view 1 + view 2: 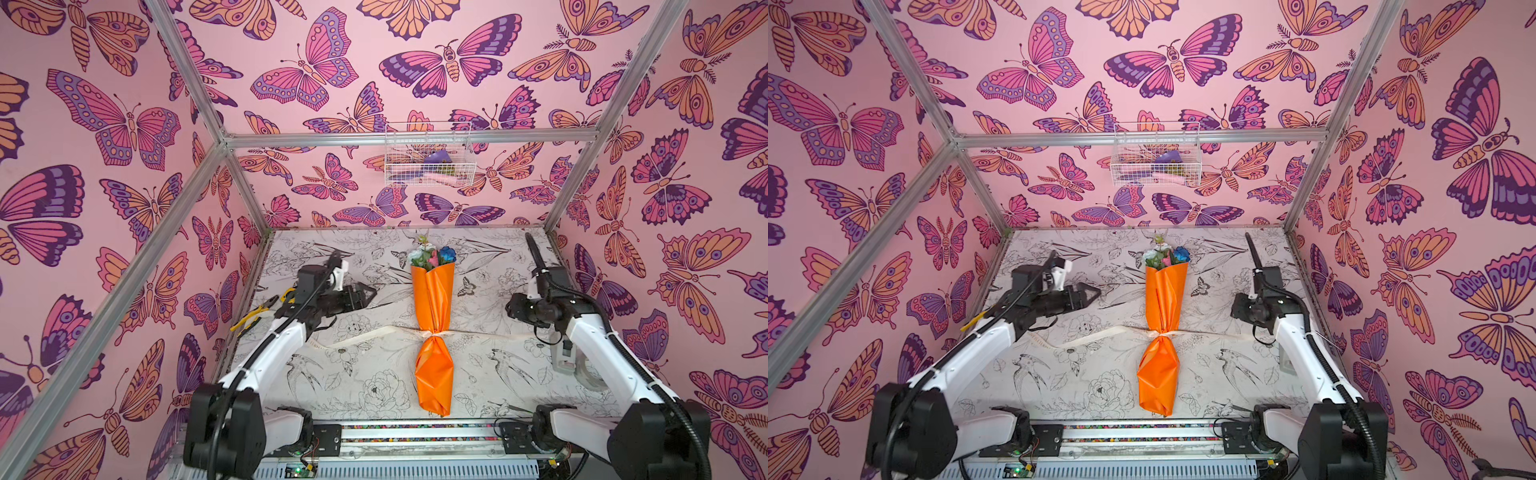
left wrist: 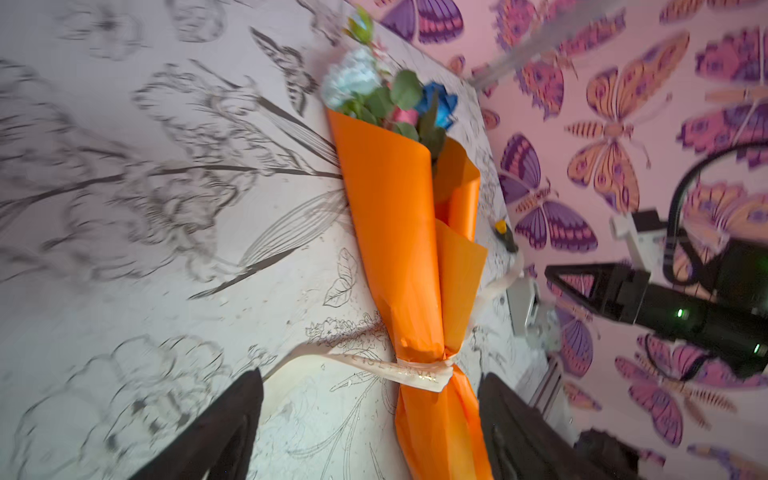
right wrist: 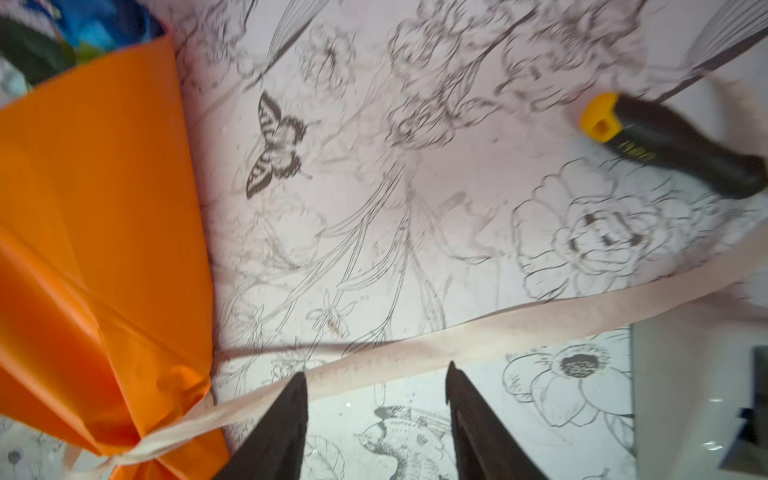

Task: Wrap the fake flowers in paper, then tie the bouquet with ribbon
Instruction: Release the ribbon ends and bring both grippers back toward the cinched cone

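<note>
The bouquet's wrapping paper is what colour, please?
Bright orange wrapping paper, best in the left wrist view.

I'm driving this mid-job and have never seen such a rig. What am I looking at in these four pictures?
Two robot arms stand at a flower-printed table. Two pictures look down from overhead and are almost identical; the other two come from a camera on each arm's wrist. In the middle lies the bouquet of fake flowers, wrapped in orange paper. A cream ribbon is cinched around its waist, with both tails trailing on the table. The left pincer and right pincer are open and hold nothing. Yellow-handled pliers lie at the left edge.
</note>
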`<state>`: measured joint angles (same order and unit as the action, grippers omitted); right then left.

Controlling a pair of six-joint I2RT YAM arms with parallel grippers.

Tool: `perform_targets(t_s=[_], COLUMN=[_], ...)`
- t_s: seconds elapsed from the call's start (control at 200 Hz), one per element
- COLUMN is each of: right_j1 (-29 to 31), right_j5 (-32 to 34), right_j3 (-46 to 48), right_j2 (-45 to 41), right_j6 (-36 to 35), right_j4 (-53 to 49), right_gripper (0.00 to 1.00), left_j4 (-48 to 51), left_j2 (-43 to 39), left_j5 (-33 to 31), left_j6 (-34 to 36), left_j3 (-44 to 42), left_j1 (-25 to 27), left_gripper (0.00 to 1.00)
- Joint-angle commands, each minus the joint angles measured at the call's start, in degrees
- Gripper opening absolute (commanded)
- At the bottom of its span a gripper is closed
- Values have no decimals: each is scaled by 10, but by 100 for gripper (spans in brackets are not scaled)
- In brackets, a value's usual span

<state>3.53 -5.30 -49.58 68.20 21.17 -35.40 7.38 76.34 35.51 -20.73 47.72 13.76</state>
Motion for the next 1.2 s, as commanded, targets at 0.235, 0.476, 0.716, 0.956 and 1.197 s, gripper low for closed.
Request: perform_targets(t_s=[0.235,0.476,0.716,0.956,1.197], right_j1=[34,105,208,279,362], right_j5=[-33,-33,-131,-200,-186], right_j3=[9,14,63,118,157], right_j2=[6,-2,-17,-46,-94], right_j6=[18,51,148,240,295], right_j4=[11,16,120,189,186], right_gripper=[57,57,41,21,10], left_j4=[45,136,162,181,204], left_j2=[125,163,249,295,324], left_j5=[-25,-69,-103,-133,-148], left_j6=[491,624,659,696,718], left_j3=[47,79,127,165,192], left_j1=[88,109,127,147,159], left_gripper=[87,84,85,86,84])
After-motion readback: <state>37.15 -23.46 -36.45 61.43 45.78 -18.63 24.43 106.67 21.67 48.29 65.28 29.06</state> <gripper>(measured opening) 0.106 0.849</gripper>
